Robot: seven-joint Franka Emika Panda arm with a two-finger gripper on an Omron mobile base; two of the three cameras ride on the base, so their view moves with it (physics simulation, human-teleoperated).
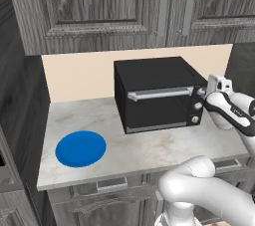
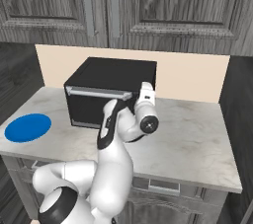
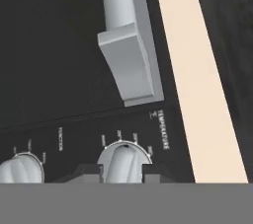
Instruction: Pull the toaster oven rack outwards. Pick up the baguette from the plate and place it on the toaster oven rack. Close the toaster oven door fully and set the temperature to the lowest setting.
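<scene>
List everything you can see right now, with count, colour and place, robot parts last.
toaster oven: one, black, on the counter against the back wall.
toaster oven door: one, black, shut against the oven's front.
handle: one, silver bar, along the door's top edge.
knobs: three, silver, in a column at the oven's right end; the hand view shows the one labelled temperature close up.
plate: one, bright blue, bare, on the counter left of the oven.
counter: one, pale marbled.
upper cabinets: grey wood, above the counter.
gripper: one, dark fingertips either side of the temperature knob; contact unclear.
</scene>
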